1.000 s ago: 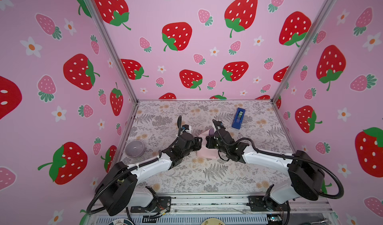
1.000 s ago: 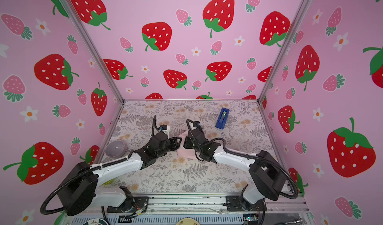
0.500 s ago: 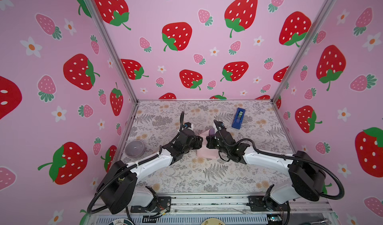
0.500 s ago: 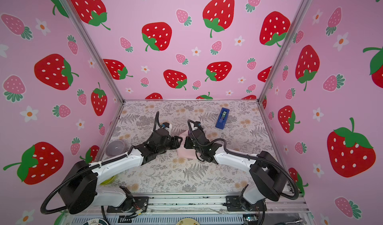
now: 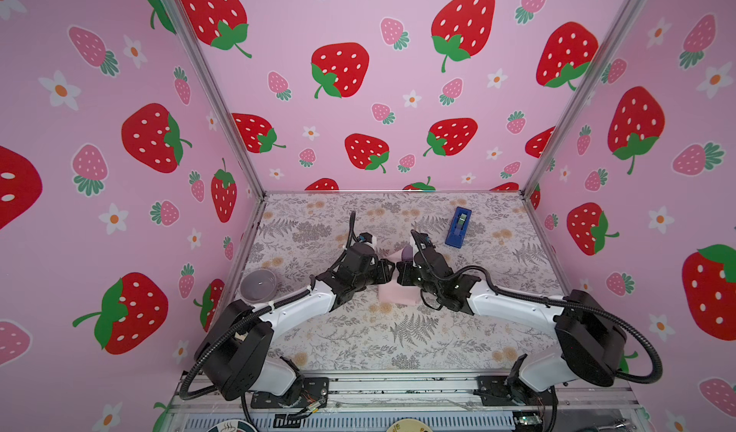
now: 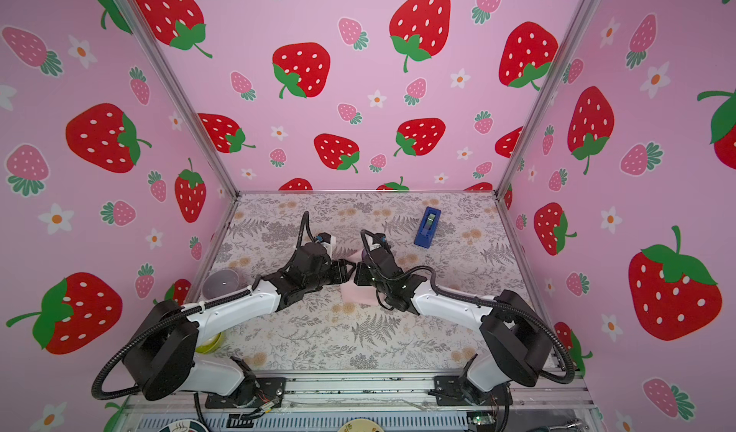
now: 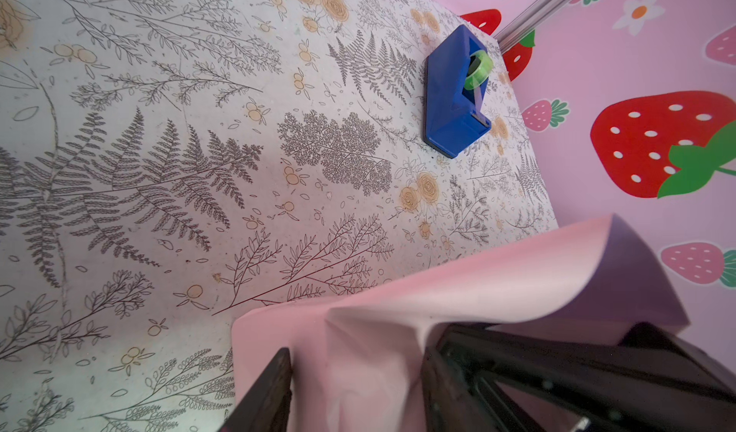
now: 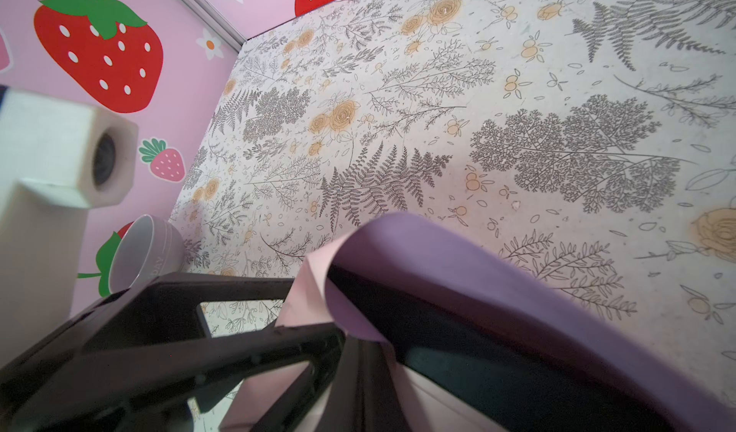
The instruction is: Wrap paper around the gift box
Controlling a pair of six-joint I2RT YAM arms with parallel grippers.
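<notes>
- Paper [image 5: 398,296] lies mid-desk [image 5: 398,342] between the two arms. Its pale pink face shows in both top views, and a lilac flap curls up at its far edge.
- Mostly hidden under that sheet and the arms is the gift box [image 8: 498,346]. The dark face under the lilac curl in the right wrist view is probably it, so it seems to sit inside the fold.
- Clenched, the right claw [image 8: 347,340] appears to pinch the sheet's edge at its tips. That hold would explain why the flap stands arched over the box rather than lying flat.
- Released, the left claw [image 7: 358,356] has its jaws apart over a creased pink stretch of paper. The paper runs behind both fingers and is not clamped. I judge it is there to press or steady the sheet against the box while the far side is held up.
- In both top views the claws meet nearly tip to tip above the bundle, likely because a fold needs pull from one side and a stop from the other.
- A blue tape dispenser [image 5: 458,227] stands well apart toward the far right of the desk, plausibly kept for fixing a flap. A grey bowl [image 5: 258,286] sits at the left edge, out of the way.
- Wrapping looks partway done: one flap is lifted, and no tape is visible on the paper.
</notes>
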